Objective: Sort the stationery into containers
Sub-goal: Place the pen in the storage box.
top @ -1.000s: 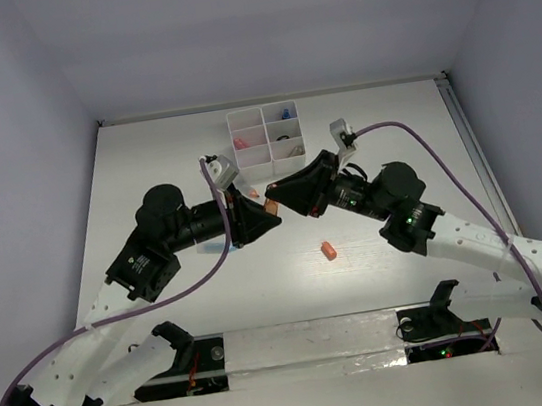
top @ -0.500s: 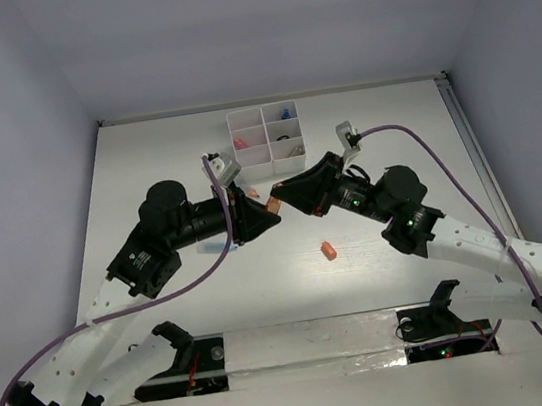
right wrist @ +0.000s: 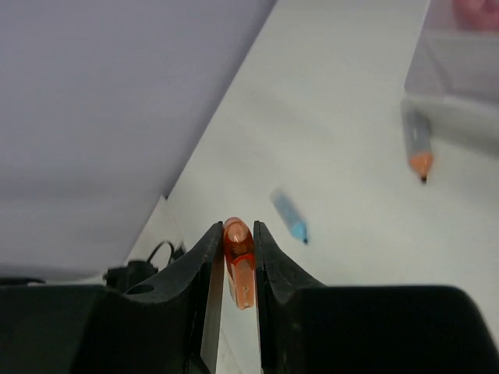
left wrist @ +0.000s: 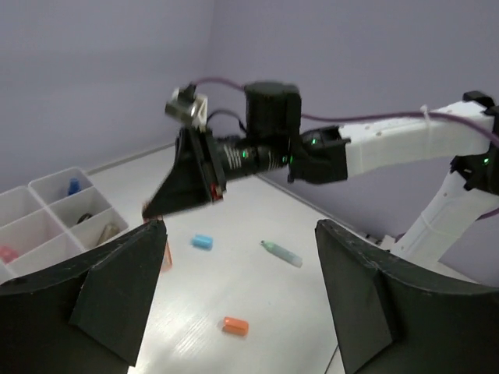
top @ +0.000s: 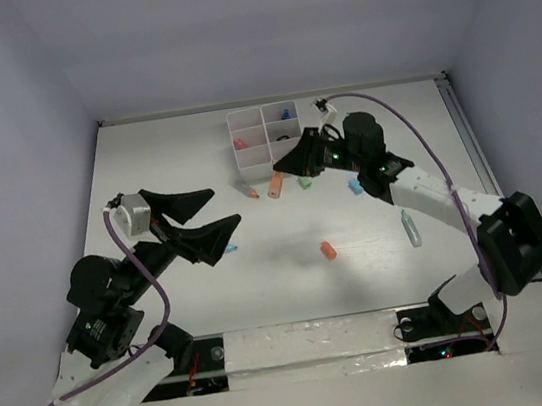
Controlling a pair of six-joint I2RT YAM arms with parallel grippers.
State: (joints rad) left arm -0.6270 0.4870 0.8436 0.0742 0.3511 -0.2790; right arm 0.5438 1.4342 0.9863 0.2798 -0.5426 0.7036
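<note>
**Left arm back and open, right arm up at the box**

Over the last second my left arm has pulled away from the table's middle toward the near left. My left gripper [top: 224, 210] has gone from nearly closed to spread wide, with nothing between the fingers. My right gripper [top: 282, 170] has moved up to the near edge of the white organiser box [top: 263, 123]. It pinches an orange piece [right wrist: 238, 261] upright between both fingers. From above, that piece seems to poke out just below the fingertips, though I cannot be sure.

On the table lie an orange bit [top: 328, 249] at the centre and a pale-green marker [top: 411, 227] to its right. A light-blue marker [top: 229, 249] lies just beside my left fingers. A green bit [top: 303, 181] and a blue bit [top: 356, 187] lie near the box.
</note>
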